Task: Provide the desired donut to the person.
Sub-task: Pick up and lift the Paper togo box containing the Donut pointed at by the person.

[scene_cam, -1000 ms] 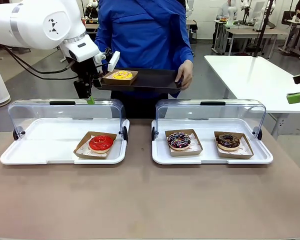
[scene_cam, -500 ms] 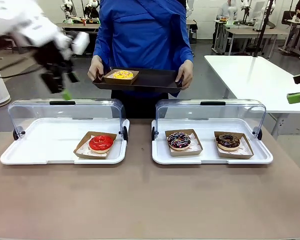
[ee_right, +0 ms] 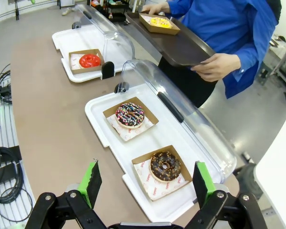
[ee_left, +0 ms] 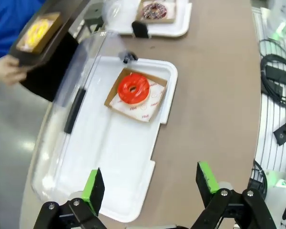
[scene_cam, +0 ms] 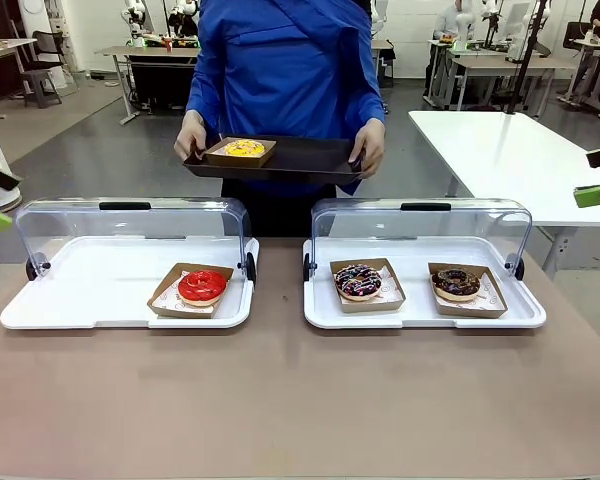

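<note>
The yellow-iced ring donut [scene_cam: 244, 148] in a brown cardboard boat [scene_cam: 236, 161] is carried on the black rectangular tray [scene_cam: 315, 157] held by the person [scene_cam: 290, 70]. Judged light and soft, it is best taken by the cardboard rim. The left gripper [ee_left: 150, 185] and right gripper [ee_right: 145, 183] are seen spread apart, empty

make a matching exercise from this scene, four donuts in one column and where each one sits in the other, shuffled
Things
1. yellow donut
2. red donut
3. sprinkled donut
4. chocolate donut

Places
A. right white case, the spot nearer the table's middle
B. black tray held by the person
C. right white case, the outer spot
D. left white case

Pairs: 1-B, 2-D, 3-A, 4-C
</note>
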`<action>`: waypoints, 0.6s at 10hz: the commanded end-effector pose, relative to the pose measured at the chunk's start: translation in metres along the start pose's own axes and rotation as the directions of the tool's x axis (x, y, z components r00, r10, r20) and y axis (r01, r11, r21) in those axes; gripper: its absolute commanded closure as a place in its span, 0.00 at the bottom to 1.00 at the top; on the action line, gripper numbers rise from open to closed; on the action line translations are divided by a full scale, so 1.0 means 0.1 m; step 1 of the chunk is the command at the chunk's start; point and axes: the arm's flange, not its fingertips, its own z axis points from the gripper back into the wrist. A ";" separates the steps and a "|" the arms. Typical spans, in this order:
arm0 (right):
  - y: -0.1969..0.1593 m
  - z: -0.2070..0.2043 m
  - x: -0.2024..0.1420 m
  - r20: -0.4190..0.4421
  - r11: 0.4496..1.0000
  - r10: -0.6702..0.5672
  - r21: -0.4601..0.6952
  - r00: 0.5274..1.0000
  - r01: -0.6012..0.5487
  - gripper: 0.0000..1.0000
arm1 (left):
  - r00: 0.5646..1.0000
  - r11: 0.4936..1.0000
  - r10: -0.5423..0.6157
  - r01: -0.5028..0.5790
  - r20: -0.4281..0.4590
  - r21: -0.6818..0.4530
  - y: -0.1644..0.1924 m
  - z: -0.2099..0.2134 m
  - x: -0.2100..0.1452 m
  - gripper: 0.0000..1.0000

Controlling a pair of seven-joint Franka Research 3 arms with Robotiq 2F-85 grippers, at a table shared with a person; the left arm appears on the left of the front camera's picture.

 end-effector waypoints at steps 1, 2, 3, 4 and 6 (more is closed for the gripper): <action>0.00 -0.02 0.00 0.008 1.000 -0.003 0.009 1.000 0.003 0.00 | 0.998 0.990 0.056 -0.061 0.041 0.125 -0.09 0.06 -0.31 0.00; 0.00 -0.02 0.00 0.008 1.000 -0.003 0.009 1.000 0.003 0.00 | 0.992 0.981 0.089 -0.102 0.087 0.164 -0.16 0.13 -0.49 0.00; 0.00 -0.02 0.00 0.008 1.000 -0.003 0.009 1.000 0.003 0.00 | 0.983 0.967 0.117 -0.145 0.141 0.211 -0.21 0.18 -0.64 0.00; 0.00 -0.02 0.00 0.008 1.000 -0.003 0.009 1.000 0.003 0.00 | 0.970 0.947 0.143 -0.192 0.199 0.256 -0.29 0.22 -0.79 0.00; 0.00 -0.02 0.00 0.008 1.000 -0.003 0.009 1.000 0.003 0.00 | 0.952 0.907 0.152 -0.240 0.264 0.345 -0.35 0.31 -0.94 0.00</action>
